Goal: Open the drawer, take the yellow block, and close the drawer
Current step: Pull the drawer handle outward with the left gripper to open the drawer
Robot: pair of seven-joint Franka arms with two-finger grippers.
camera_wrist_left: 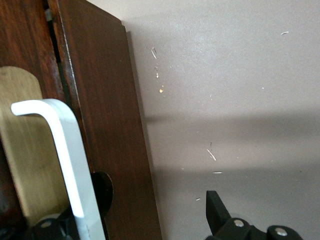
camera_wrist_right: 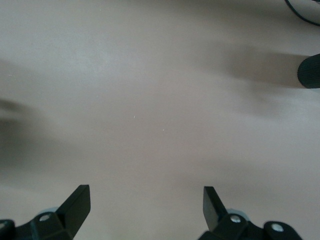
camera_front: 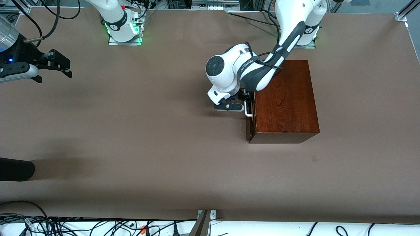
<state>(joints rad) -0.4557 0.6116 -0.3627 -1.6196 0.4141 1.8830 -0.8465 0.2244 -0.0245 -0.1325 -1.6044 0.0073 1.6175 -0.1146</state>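
Note:
The dark reddish-brown wooden box (camera_front: 285, 98) stands toward the left arm's end of the table. Its drawer (camera_front: 249, 129) faces the table's middle and stands only a narrow gap out of the box. My left gripper (camera_front: 244, 104) is open at the white bar handle (camera_front: 248, 110). In the left wrist view the handle (camera_wrist_left: 65, 150) lies between the fingers of my left gripper (camera_wrist_left: 132, 212), close to one of them, against the dark drawer front (camera_wrist_left: 110, 125). The yellow block is hidden. My right gripper (camera_front: 55, 64) waits open and empty over bare table (camera_wrist_right: 145, 195).
A black rounded object (camera_front: 14, 168) lies on the table near the right arm's end; it also shows in the right wrist view (camera_wrist_right: 310, 72). Cables run along the table edge nearest the front camera.

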